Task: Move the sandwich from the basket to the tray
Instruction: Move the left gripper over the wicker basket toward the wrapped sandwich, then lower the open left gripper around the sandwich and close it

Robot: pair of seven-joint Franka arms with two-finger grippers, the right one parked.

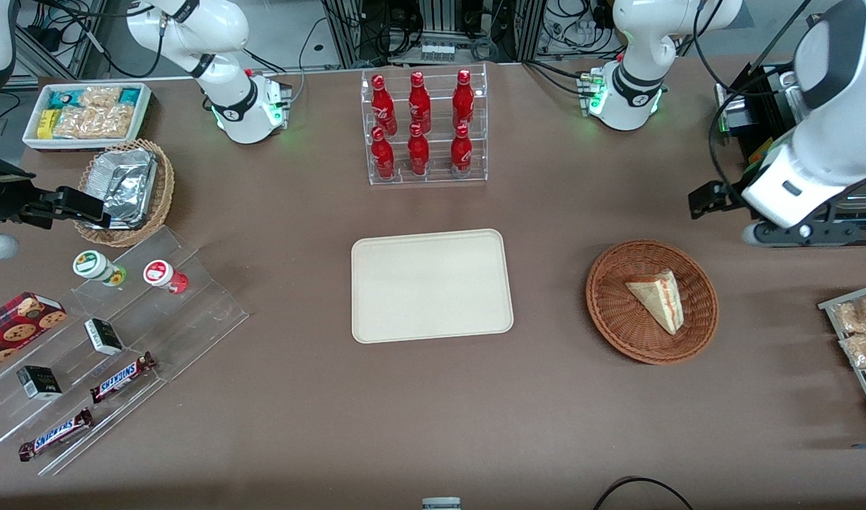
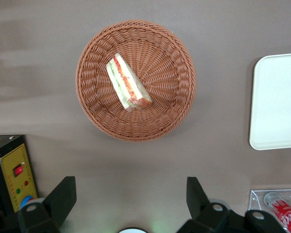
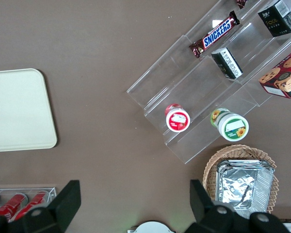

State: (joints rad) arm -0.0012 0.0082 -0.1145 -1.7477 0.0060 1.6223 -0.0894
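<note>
The sandwich (image 1: 659,297), a pale bread wedge with red and green filling, lies in the round reddish-brown wicker basket (image 1: 610,312) toward the working arm's end of the table. The cream tray (image 1: 430,285) lies flat and bare at the table's middle, beside the basket. My left gripper (image 1: 709,200) hangs high above the table, a little farther from the front camera than the basket. In the left wrist view the gripper (image 2: 130,182) is open and holds nothing; the sandwich (image 2: 127,83), the basket (image 2: 169,97) and a tray edge (image 2: 279,102) lie below it.
A clear rack of red bottles (image 1: 424,127) stands farther back than the tray. Toward the parked arm's end are a stepped acrylic shelf of snacks (image 1: 114,333), a tan wicker basket with foil containers (image 1: 124,188) and a white snack bin (image 1: 86,113). A wire rack of packets (image 1: 861,340) sits at the working arm's end.
</note>
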